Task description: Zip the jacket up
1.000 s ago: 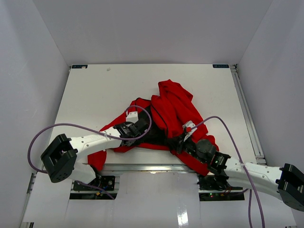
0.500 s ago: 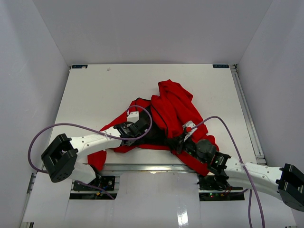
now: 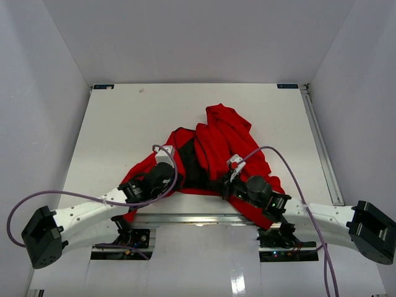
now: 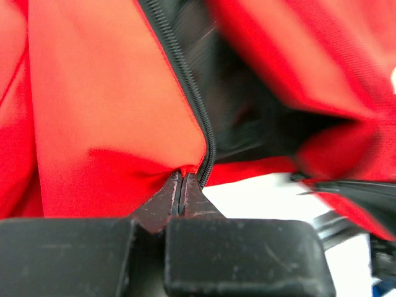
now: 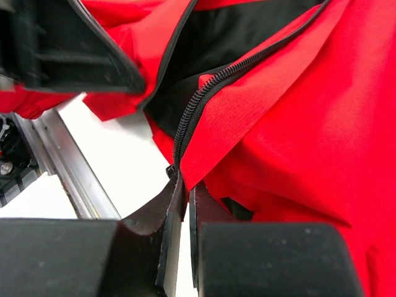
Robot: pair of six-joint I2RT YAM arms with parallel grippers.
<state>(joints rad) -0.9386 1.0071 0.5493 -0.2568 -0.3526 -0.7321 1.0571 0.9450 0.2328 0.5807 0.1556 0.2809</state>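
Gripping jacket (image 3: pixel 223 139) hem at both zipper (image 4: pixel 192 93) ends, left gripper (image 4: pixel 183 176) and right gripper (image 5: pixel 184 185) clamped shut; lifting left panel upward, spreading front for alignment.

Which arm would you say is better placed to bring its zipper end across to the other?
Probably the right: the right gripper pinches the jacket exactly at its zipper end; the left gripper grips fabric just beside its teeth.
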